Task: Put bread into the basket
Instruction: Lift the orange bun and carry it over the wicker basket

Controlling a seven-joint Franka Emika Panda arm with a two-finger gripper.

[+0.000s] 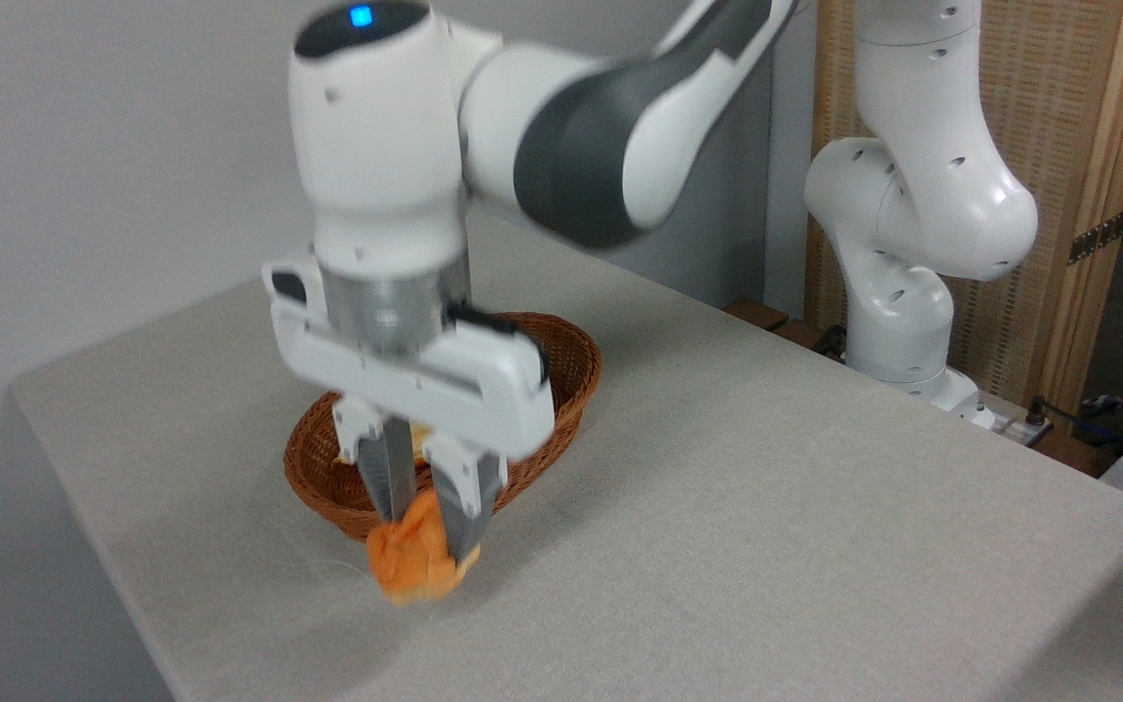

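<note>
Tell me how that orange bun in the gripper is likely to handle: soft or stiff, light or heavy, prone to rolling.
The bread looks soft: it bulges out below the gripper fingers that pinch it, so a tighter grip may crush it. It probably weighs little, since a narrow pinch carries it clear of the table. Its rounded, knobbly shape might wobble or roll a little once dropped in the basket.

Basket (571, 390) woven wicker; table (766, 526) matt grainy; arm (912, 214) glossy white plastic; bread (415, 561) knobbly.
</note>
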